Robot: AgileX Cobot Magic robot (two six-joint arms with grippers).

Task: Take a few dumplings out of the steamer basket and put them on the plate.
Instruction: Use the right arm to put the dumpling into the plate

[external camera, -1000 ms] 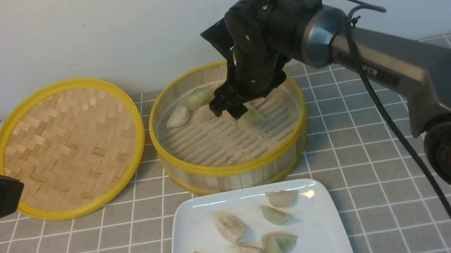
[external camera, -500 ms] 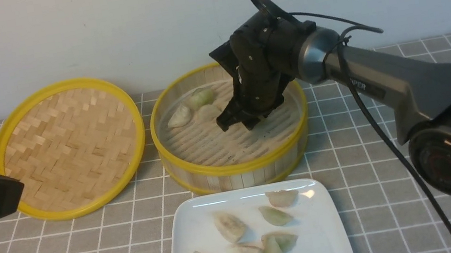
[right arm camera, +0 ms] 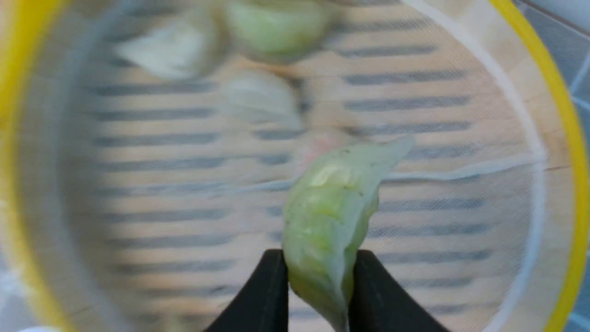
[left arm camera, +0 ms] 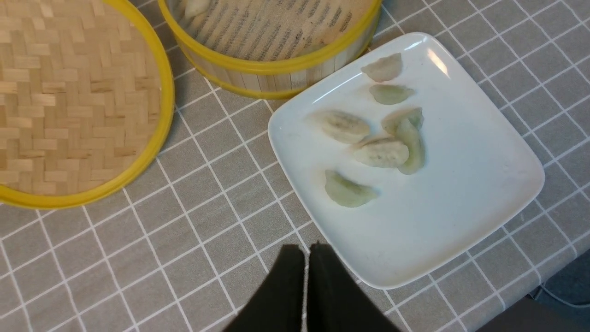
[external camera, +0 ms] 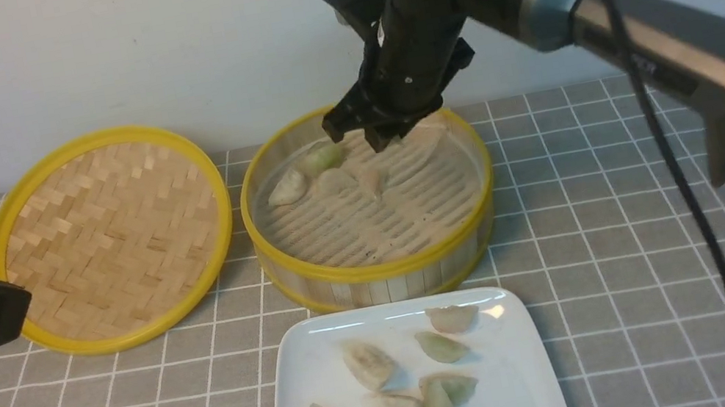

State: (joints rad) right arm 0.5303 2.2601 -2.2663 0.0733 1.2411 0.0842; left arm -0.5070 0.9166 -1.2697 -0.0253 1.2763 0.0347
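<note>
A pale green dumpling (right arm camera: 329, 216) is pinched between the black fingers of my right gripper (right arm camera: 318, 265), which is shut on it. That gripper (external camera: 368, 129) hangs above the far side of the steamer basket (external camera: 382, 271); there its fingers hide the held dumpling. Several dumplings (external camera: 289, 186) lie at the basket's back left. The white plate (external camera: 516, 400) in front of the basket carries several dumplings (external camera: 370, 364). My left gripper (left arm camera: 306, 249) is shut and holds nothing, hovering high up, well to the left of the plate.
The flat woven lid (external camera: 114, 232) with its yellow rim lies left of the basket. A grey checked cloth (external camera: 602, 251) covers the table. A pale wall stands just behind the basket. My left arm's body fills the front view's left edge.
My right gripper went down into the basket, closed on the green dumpling and rose with it above the basket's far side. The left arm stayed where it was.
</note>
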